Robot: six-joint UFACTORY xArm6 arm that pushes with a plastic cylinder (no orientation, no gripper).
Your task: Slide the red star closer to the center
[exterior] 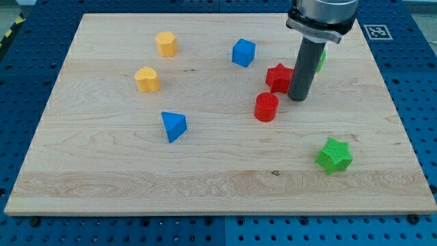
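Note:
The red star [278, 77] lies right of the board's middle, toward the view's top. My tip [298, 99] stands on the board just to the star's right and slightly below it, touching or nearly touching its edge. A red cylinder [266, 107] sits just below and left of the star, a short way left of my tip.
A blue cube [243, 52] lies up and left of the star. A green block [319, 60] is partly hidden behind the rod. A green star [334, 156] lies at lower right. A blue triangular block [173, 126] and two yellow blocks [166, 44] [147, 79] lie on the wooden board [102, 171] at left.

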